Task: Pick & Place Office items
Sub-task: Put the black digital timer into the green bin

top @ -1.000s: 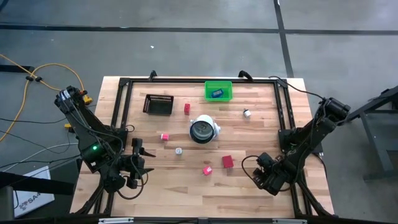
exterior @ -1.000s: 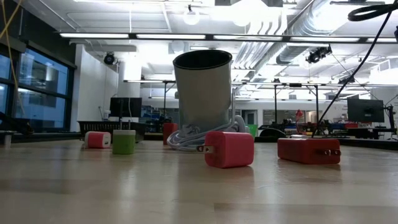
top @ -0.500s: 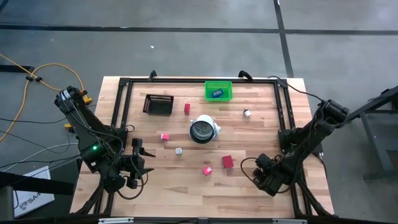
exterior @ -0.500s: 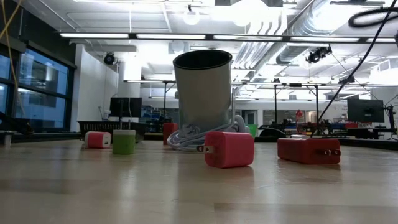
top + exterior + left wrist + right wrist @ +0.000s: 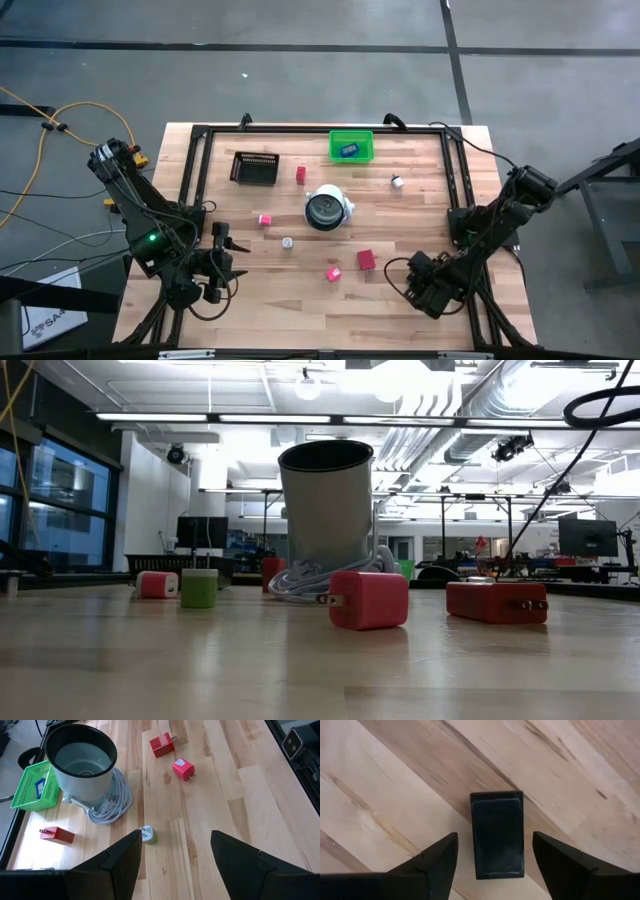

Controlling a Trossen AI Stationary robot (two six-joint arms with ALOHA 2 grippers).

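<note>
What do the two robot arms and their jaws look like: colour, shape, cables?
Both arms are dark, jointed links. The left arm shows a small green light and has a yellow cable behind it. The right arm carries black cables. The left gripper and the right gripper each have two black, wedge-shaped jaws.

Left hand raised, right hand low, both with fingers apart.

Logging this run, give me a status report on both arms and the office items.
Right gripper open over black flat rectangle, jaws straddling it, not gripping. Left gripper open, waiting at table's near-left corner. Nothing in the way.
</note>
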